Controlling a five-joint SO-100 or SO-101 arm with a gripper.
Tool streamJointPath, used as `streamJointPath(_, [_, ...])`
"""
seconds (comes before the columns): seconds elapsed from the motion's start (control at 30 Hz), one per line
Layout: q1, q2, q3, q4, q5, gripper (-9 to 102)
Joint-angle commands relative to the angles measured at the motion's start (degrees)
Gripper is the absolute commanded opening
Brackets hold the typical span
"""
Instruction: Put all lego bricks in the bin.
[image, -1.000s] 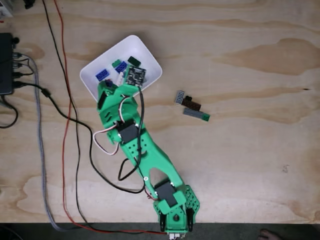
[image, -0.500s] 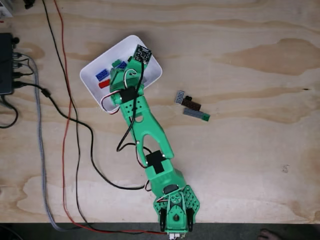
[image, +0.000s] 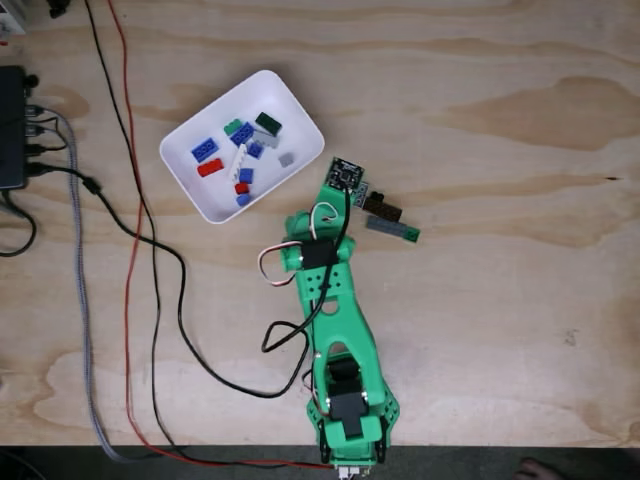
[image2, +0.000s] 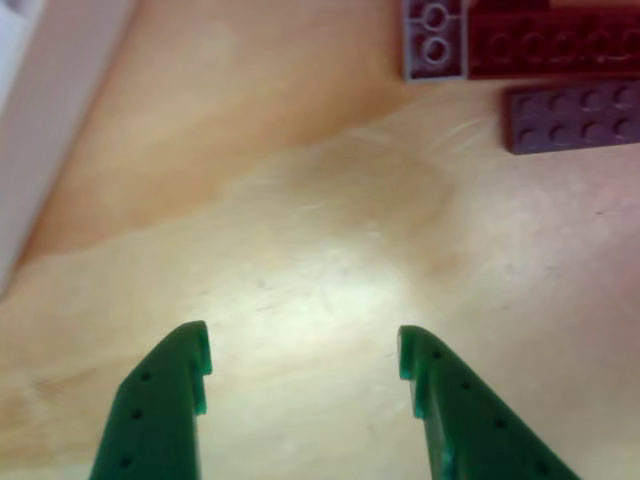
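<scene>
The white bin (image: 297, 128) lies at upper left in the fixed view and holds several lego bricks, among them a blue one (image: 205, 150), a red one (image: 210, 168) and a grey one (image: 287, 158). At least four bricks lie on the wood to its right: a small grey one (image: 361, 194) (image2: 435, 38), a dark brown one (image: 383, 208) (image2: 555, 45) and a long grey plate (image: 392, 229) (image2: 570, 115) with a green one at its end. My green gripper (image: 345, 180) (image2: 303, 350) hovers just left of them, open and empty, with the bricks beyond its fingertips. The bin's wall (image2: 40, 120) shows at left in the other view.
Black, red and grey cables (image: 135, 260) run down the left part of the table from a black box (image: 12, 125). The arm's base (image: 350, 425) sits at the table's front edge. Bare wood stretches to the right.
The arm swung right from above the bin to beside the loose bricks. The bricks in the bin are uncovered now.
</scene>
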Motion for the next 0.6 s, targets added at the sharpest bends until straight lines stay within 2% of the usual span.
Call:
streamJointPath(0.0, [4.39,-12.3,-1.23,-6.68,-6.59,21])
streamJointPath(0.17, [9.14,-21.01,-6.77,-10.2,-13.36,22])
streamJointPath(0.33, [13.18,-23.12,-7.29,-17.14,-19.86,21])
streamJointPath(0.47, [14.68,-23.64,-6.86,-23.38,-22.59,17])
streamJointPath(0.57, [14.94,-23.55,-6.94,-24.7,-23.29,17])
